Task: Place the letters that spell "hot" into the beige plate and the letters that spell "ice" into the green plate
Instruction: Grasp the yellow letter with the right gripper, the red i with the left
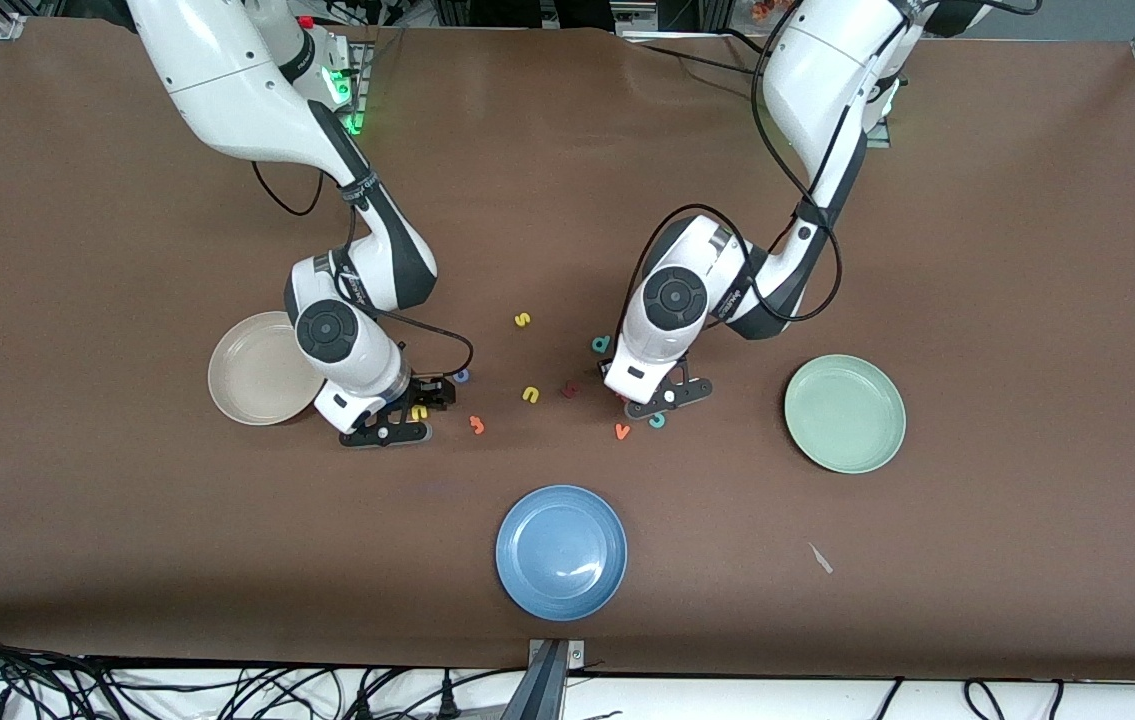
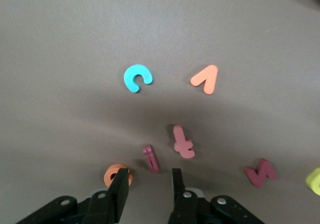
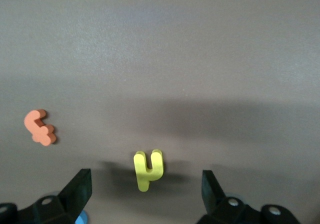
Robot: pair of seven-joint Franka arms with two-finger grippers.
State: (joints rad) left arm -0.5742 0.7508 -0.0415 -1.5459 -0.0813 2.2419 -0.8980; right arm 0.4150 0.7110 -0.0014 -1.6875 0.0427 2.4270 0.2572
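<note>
My right gripper [image 1: 405,418] is low over the table beside the beige plate [image 1: 245,385], open wide, with the yellow h [image 3: 148,170] lying flat between its fingers and untouched. The orange t [image 3: 40,127] and the blue o [image 1: 462,376] lie close by. My left gripper [image 2: 149,179] is down among the letters near the table's middle, its jaws partly drawn in with bare table between them. The dark red i [image 2: 151,158] lies just ahead of that gap. One finger [image 2: 119,184] half covers the orange e [image 2: 114,174]. The teal c [image 2: 137,78] lies farther off. The green plate [image 1: 845,413] holds nothing.
A blue plate [image 1: 561,552] sits nearest the front camera. Stray letters lie between the arms: yellow s [image 1: 522,319], yellow u [image 1: 530,394], teal d [image 1: 601,344], dark red k [image 2: 260,172], a pink t-like letter [image 2: 183,142] and an orange v-shaped piece [image 2: 205,78].
</note>
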